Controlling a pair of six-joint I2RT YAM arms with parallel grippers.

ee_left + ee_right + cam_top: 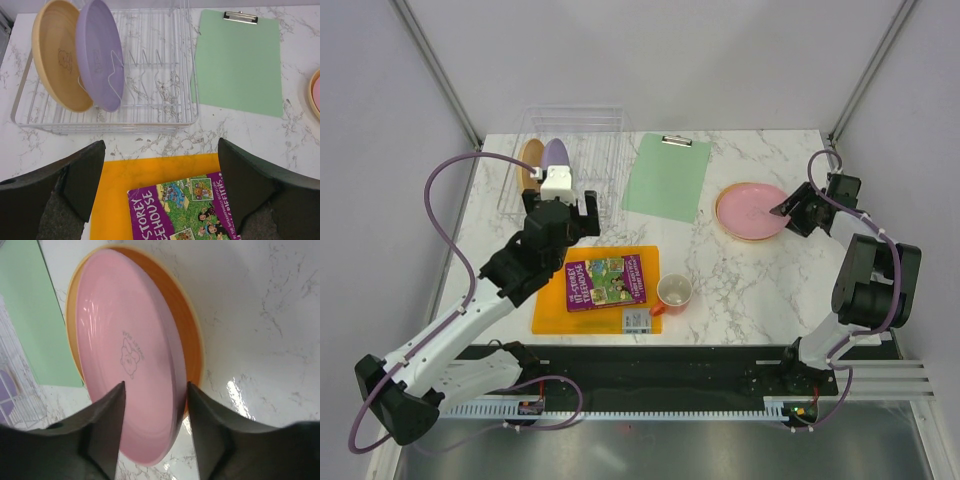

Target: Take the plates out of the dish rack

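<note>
Marble bench [740, 280]: left arm [470, 320] outstretched, left fingers [75, 185] wide, 9 o'clock; right fingers [107, 440] parted astride pink plate [130, 365], 3 o'clock. Two plates [97, 55] in dish rack [150, 100], two stacked.

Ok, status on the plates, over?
Left tool open, short of rack. Right tool open over pink plate, stacked on orange plate. Yellow plate, purple plate in rack. No obstruction seen.

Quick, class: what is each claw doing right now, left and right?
Left claw: open, holding nothing.
Right claw: open, poised over the pink plate, not gripping it.
</note>
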